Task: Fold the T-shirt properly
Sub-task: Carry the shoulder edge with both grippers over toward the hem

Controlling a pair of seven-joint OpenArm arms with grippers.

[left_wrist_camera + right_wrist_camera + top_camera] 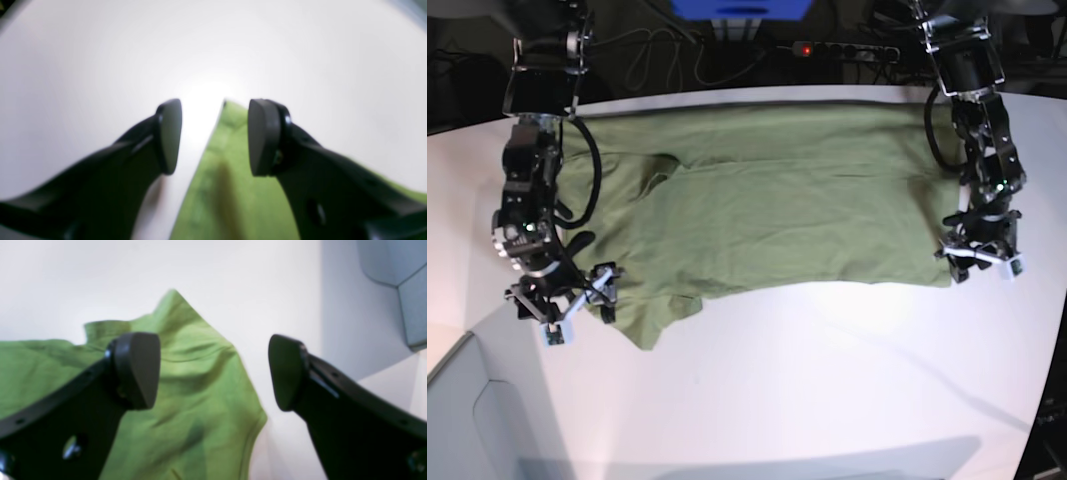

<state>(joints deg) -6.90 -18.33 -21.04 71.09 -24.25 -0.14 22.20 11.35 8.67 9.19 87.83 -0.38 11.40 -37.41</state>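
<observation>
Item: T-shirt [777, 200], olive-green, plain, wrinkled. Location: spread flat across the far half of the white worktop [807, 380], long axis left to right; one sleeve [642, 315] juts toward the near left.

Item: right tool [213, 371], at the scene's left, over the sleeve edge. State: released, pads well apart, nothing between them; cloth lies below one pad, bare worktop below the other.

Item: left tool [215, 136], at the scene's right, above the shirt's near right corner. State: released, pads parted, a narrow point of cloth visible below the gap, not gripped.
</observation>
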